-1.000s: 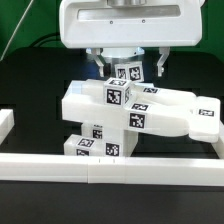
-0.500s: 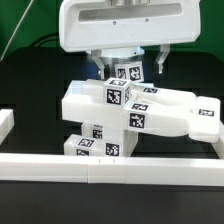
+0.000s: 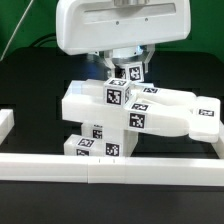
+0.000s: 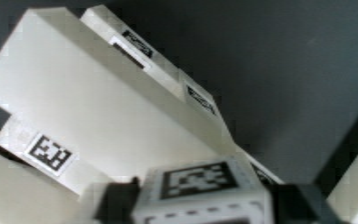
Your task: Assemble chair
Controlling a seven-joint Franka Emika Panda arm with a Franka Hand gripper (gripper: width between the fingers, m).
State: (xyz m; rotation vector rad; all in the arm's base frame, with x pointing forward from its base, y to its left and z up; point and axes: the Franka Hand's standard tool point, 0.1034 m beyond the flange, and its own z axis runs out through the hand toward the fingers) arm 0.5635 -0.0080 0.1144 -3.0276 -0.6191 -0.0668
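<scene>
where the black table (image 3: pixel 30 85) meets the long white border rail (image 3: pixel 110 167) at the front of the exterior view, the partly built white chair (image 3: pixel 130 115) is seen standing just behind that rail. its chunky white pieces are stacked: a broad slab lies across the top, running toward the exterior view's right, and blocks with black-and-white square tags sit beneath it near the rail. a small tagged block (image 3: pixel 129 73) stands upright on top of the stack, touching the slab below it. the gripper (image 3: pixel 128 70) is lowered from directly above onto this block, and the arm's large white housing fills the upper part of the exterior view. in the wrist view the same small tagged block (image 4: pixel 201 188) is seen between the two dark fingers (image 4: pixel 112 200), which are drawn in close against its two sides, neither spread wide nor fully together. whether the pads are actually pressing the block cannot be told for certain, though no gap is visible. the long flat surfaces of the chair (image 4: pixel 87 110) are seen slanting away beyond the block.
</scene>
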